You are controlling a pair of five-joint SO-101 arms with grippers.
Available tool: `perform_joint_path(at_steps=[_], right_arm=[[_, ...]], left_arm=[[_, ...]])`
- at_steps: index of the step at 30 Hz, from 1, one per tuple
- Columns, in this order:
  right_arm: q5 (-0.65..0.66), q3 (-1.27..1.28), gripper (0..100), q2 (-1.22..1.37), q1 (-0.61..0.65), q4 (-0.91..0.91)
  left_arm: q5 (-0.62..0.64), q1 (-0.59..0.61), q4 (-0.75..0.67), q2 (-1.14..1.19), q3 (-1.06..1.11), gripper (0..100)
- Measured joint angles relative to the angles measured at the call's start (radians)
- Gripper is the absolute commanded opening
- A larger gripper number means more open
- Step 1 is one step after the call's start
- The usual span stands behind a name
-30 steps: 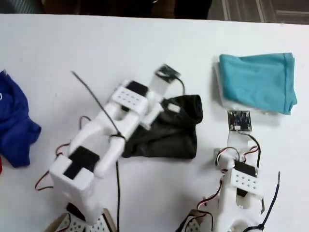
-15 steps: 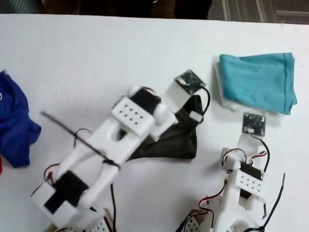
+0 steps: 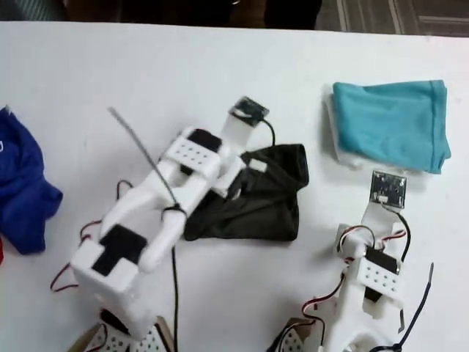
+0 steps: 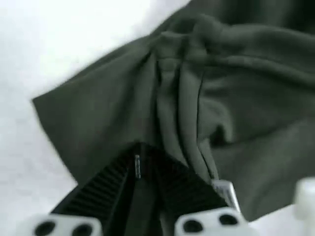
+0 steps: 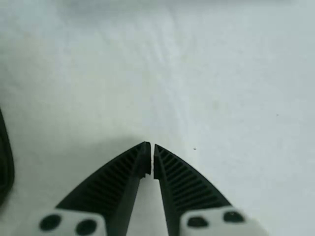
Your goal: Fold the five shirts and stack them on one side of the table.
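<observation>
White matte tabletop — left gripper closed over crumpled, pleated dark shirt; right gripper pressed together above bare tabletop

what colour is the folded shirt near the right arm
Folded shirt is teal, best in high view.

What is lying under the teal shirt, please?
A white cloth layer peeks out along two edges of the teal shirt; the rest is covered, so whether more lies beneath is hidden.

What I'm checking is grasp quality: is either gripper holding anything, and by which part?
Left gripper is closed over the dark shirt, holding nothing; right gripper holds nothing.
</observation>
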State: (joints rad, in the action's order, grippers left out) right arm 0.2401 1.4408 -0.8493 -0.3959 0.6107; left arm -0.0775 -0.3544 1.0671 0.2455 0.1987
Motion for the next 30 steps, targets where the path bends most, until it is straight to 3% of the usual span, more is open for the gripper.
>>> perform_joint_path(at_steps=[9, 19, 26, 30], right_arm=[[-0.009, 0.0, 2.0, 0.0, -0.043, 0.0], [-0.124, 0.0, 2.0, 0.0, -0.127, -0.034], [-0.124, 0.0, 2.0, 0.0, -0.127, -0.034], [-0.124, 0.0, 2.0, 0.0, -0.127, -0.034]], left_arm=[[0.0, -0.176, 0.196, 0.037, -0.137, 3], [0.0, -0.319, 0.368, 0.008, -0.193, 3], [0.0, -0.287, 0.422, -0.101, -0.324, 3], [0.0, -0.181, 0.319, -0.135, -0.341, 3]])
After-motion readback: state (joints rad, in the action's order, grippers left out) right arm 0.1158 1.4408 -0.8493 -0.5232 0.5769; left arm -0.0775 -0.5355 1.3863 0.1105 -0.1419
